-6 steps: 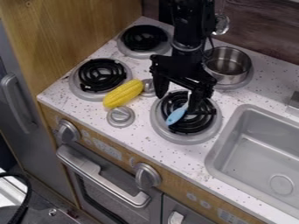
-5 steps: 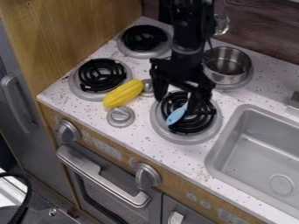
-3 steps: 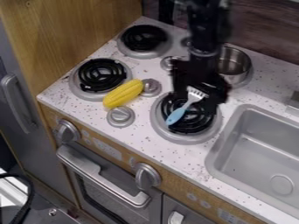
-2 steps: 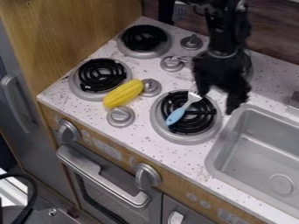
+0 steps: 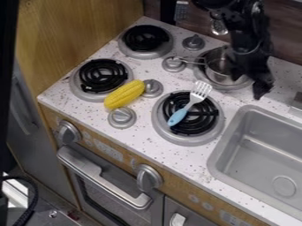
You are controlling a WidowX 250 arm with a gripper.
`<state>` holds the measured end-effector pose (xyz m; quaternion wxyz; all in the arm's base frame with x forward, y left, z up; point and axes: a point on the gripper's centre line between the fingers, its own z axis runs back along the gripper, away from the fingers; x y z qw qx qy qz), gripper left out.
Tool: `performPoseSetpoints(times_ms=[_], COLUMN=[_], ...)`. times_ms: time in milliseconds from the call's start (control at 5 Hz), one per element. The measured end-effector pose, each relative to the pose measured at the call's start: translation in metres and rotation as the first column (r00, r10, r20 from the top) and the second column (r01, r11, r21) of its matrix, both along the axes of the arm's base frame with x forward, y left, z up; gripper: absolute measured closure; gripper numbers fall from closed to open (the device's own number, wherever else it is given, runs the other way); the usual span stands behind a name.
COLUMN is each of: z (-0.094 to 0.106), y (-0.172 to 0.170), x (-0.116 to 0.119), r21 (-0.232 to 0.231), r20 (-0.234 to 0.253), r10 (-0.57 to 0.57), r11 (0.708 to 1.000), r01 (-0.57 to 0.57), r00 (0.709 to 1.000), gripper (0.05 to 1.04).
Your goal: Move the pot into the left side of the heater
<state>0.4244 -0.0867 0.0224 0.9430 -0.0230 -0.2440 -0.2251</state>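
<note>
Camera view: metal pot (image 5: 217,67) on the stove (image 5: 141,130), upper right of the frame.

It sits on a burner (image 5: 229,88), handle leftward; the dark gripper (image 5: 252,84) seems to hang at its right side. The gripper is spread. Blue-handled spatula (image 5: 179,116) lies across the central burner (image 5: 187,141), yellow corn cob (image 5: 124,94) left of it.

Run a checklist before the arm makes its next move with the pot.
1. Gripper at the pot: ok.
2. Pot firmly held: not ok, the gripper is spread.
3. Back left burner free of objects: ok.
4. Corn well away from the front left burner: not ok, it lies right at the rim.
5. Front right burner free: not ok, a spatula lies across it.
</note>
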Motion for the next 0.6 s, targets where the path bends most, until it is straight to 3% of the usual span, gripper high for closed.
performPoseSetpoints(times_ms=[200, 400, 600], z=[-0.008, -0.012, -0.025], y=[0.003, 0.018, 0.034], x=[0.021, 0.043, 0.057], r21=[-0.004, 0.000, 0.004], r20=[0.081, 0.115, 0.110], r10=[-0.018, 0.014, 0.068], r11=[1.000, 1.000, 0.998], r01=[0.019, -0.014, -0.068], r00=[0.997, 0.993, 0.992], gripper=[0.084, 0.084, 0.084])
